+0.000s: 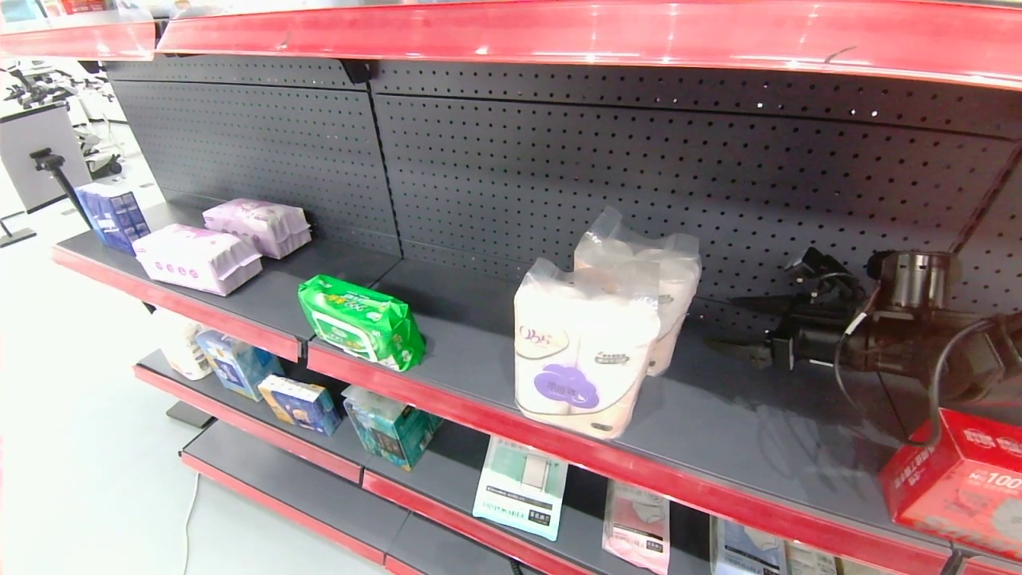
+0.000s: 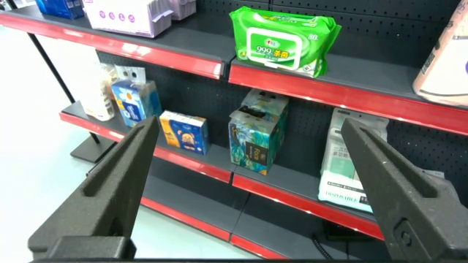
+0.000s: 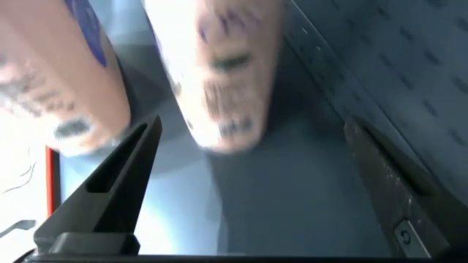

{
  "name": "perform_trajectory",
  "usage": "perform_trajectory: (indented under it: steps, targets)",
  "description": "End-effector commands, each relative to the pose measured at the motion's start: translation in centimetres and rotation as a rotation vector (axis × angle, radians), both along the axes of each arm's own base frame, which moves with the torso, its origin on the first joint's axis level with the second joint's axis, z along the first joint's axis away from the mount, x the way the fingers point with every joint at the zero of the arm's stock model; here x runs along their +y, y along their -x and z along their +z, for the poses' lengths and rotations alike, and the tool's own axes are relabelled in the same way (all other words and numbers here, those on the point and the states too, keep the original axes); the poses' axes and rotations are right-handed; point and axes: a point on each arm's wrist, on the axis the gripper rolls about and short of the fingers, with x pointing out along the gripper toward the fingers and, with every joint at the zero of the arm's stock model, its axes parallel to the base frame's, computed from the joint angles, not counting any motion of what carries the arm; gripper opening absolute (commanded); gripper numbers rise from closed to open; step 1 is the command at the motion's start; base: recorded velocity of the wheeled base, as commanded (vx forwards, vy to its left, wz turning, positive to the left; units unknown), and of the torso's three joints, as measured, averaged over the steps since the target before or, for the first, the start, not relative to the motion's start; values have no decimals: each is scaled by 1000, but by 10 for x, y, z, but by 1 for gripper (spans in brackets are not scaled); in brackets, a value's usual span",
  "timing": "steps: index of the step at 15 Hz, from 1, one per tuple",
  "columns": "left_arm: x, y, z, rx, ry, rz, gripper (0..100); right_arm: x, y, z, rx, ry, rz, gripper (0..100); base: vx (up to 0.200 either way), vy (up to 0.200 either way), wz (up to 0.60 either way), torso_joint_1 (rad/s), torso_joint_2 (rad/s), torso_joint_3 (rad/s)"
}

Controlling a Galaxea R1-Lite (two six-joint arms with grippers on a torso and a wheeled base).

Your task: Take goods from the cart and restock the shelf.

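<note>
Two clear-wrapped toilet paper packs stand on the middle shelf (image 1: 718, 431), one at the front (image 1: 583, 351) and one behind it (image 1: 651, 267). My right gripper (image 1: 722, 323) hovers open just above the shelf, to the right of the packs and apart from them, with nothing between its fingers. In the right wrist view the gripper (image 3: 252, 190) faces the two packs (image 3: 219, 66). My left gripper (image 2: 248, 190) is open and empty in front of the lower shelves, below a green wet-wipes pack (image 2: 284, 38).
Further left on the same shelf lie the green wipes pack (image 1: 359, 319), two pale purple packs (image 1: 198, 257) and a blue box (image 1: 114, 216). A red box (image 1: 958, 479) sits at the right front edge. Lower shelves hold small boxes (image 2: 256, 131). Pegboard backs the shelf.
</note>
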Motion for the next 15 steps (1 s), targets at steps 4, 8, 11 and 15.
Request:
perform_trajectory:
  steps: [4,8,11,15]
  targets:
    - [0,0,0,1,0,-1,100,-31,50,38,-67,16,-152,100,0,0,0,0,0,0]
    - [0,0,0,1,0,1,100,-39,96,69,-92,41,-502,100,0,0,0,0,0,0]
    - [0,0,0,1,0,1,100,-28,146,78,-90,148,-759,100,0,0,0,0,0,0]
    - [0,0,0,1,0,1,100,-11,222,87,-172,278,-857,100,0,0,0,0,0,0]
